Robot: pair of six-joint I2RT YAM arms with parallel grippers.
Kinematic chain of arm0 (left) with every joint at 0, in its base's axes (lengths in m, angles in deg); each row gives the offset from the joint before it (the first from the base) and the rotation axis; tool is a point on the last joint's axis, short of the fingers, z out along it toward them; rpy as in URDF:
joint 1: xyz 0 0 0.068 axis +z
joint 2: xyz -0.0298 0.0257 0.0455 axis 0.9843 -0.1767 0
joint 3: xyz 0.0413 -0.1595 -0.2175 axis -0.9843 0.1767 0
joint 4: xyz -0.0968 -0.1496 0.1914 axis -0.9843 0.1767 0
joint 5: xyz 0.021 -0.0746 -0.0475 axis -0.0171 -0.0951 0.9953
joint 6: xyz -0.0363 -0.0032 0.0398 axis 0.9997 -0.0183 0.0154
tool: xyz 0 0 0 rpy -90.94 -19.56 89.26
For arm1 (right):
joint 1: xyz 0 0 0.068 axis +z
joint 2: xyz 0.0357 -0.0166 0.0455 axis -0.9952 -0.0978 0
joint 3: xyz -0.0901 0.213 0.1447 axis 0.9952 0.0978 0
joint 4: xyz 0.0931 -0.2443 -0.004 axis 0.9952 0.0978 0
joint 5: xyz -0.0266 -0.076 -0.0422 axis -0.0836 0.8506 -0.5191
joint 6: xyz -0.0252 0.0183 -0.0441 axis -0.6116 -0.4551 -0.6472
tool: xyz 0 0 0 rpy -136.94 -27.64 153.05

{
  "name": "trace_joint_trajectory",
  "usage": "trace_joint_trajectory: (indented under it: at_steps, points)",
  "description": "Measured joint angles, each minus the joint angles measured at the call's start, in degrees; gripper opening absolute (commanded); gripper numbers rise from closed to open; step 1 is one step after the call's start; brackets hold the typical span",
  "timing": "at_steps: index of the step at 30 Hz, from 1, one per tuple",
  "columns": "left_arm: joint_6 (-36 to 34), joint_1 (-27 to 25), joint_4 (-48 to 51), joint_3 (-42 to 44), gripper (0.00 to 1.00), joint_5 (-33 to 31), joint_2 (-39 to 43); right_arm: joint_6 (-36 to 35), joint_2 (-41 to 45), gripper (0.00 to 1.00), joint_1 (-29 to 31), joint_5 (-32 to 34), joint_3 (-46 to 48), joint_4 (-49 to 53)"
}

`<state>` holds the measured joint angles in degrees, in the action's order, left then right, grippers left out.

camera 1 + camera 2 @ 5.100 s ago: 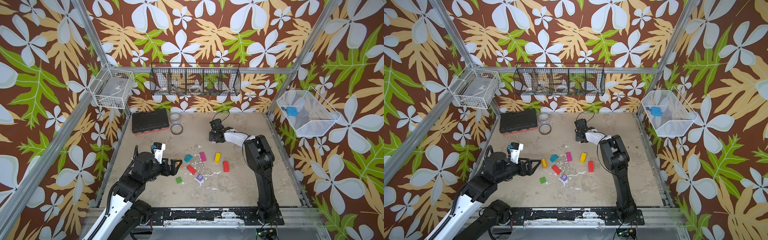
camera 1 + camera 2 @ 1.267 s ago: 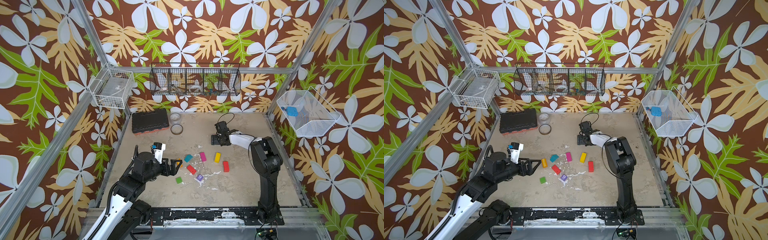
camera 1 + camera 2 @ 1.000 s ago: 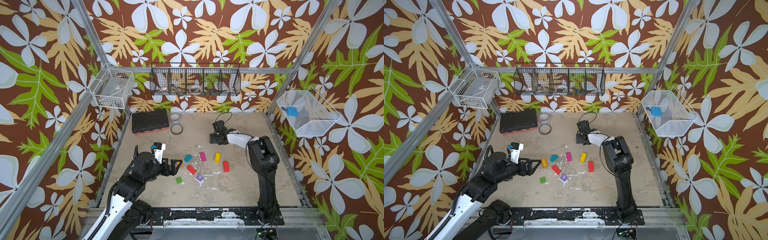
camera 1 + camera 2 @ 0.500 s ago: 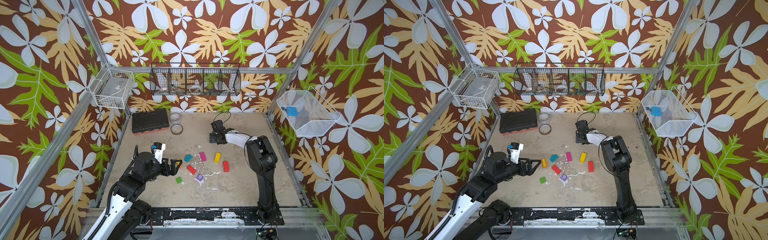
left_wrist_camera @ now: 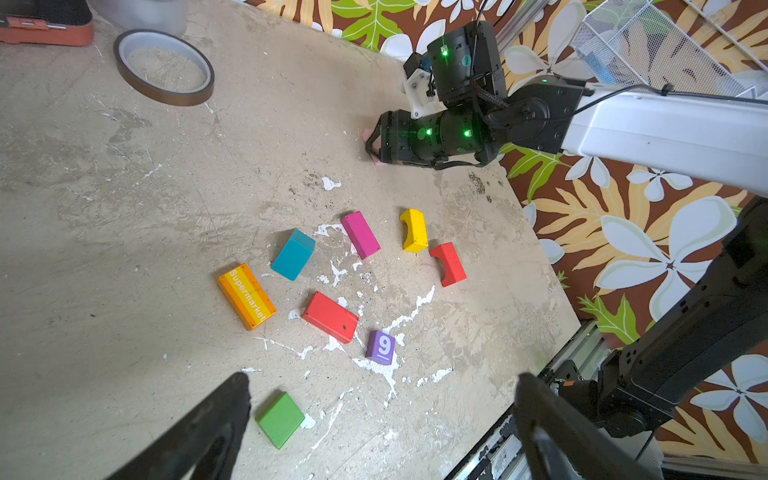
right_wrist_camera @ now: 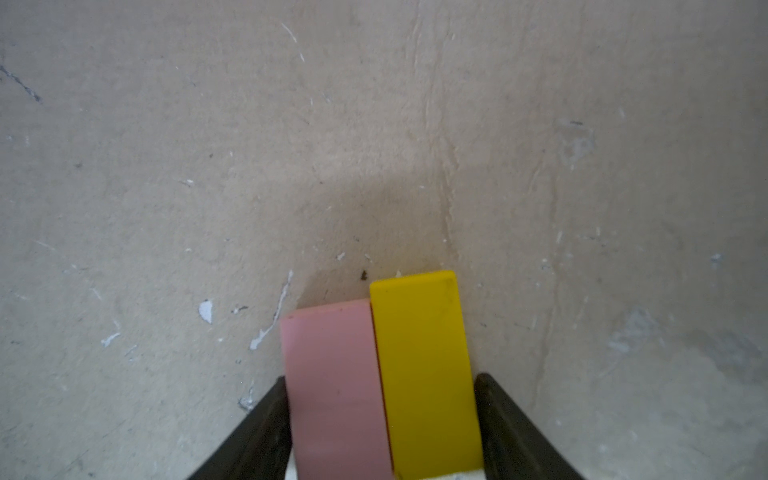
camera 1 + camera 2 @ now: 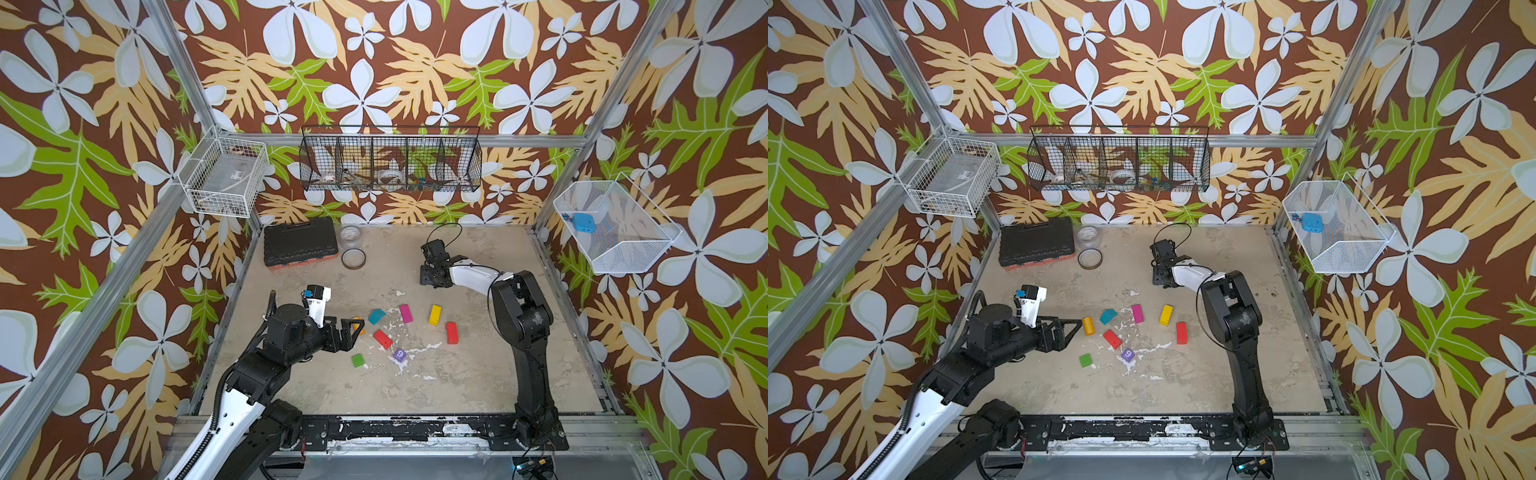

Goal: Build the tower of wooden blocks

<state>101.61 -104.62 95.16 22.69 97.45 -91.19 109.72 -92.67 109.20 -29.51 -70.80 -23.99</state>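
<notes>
Beige and scuffed, the tabletop (image 7: 478, 374) between 2 robot arms carries a scatter of painted wood pieces. The left wrist view shows 8 of them lying singly on the surface: an orange block (image 5: 247, 297) lettered "Supermarket", a teal block (image 5: 293, 254) just beside it, a magenta block (image 5: 360, 235), a yellow arch (image 5: 413, 230) and a red arch (image 5: 448, 264) just beside each other, a red brick (image 5: 330, 317), a purple cube (image 5: 381, 348) marked 9 just beside that brick, and a green block (image 5: 280, 419) nearest the camera. The left gripper (image 7: 1073, 331) hovers at the edge of this group, closest to the orange block, its fingers spread wide apart above the surface.

Well apart from the group, toward the back wall, the right gripper (image 5: 376, 145) points down at the tabletop. Its wrist view shows a pink block (image 6: 332, 386) and a yellow block (image 6: 424, 374) side by side, long faces touching, the yellow end reaching slightly farther out than the pink. The right fingers (image 6: 266, 428) flank this pair, 1 at the pink block's outer side and 1 at the yellow block's; whether they press the pair or only meet it cannot be told. In both top views the gripper body hides these 2 blocks.

At the back left of the tabletop a black toolbox (image 7: 300, 241), a clear jar (image 7: 351, 237) just beside it and a tape ring (image 7: 353, 258) in front of the jar sit well apart from both grippers.
</notes>
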Motion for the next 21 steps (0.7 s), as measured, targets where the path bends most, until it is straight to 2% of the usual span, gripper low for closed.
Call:
trace_joint_trajectory:
  at_steps: [9, 21]
  points:
    - [0.0, -0.1, 0.0, 0.0, 1.0, 0.0, 0.0, -0.2, 1.7, 0.84, 0.6, 0.1, 1.9, 0.1]
    - [0.0, -0.1, 0.0, 0.0, 1.0, 0.0, 0.1, -0.6, 9.0, 0.85, 3.1, -0.4, 8.8, 6.3]
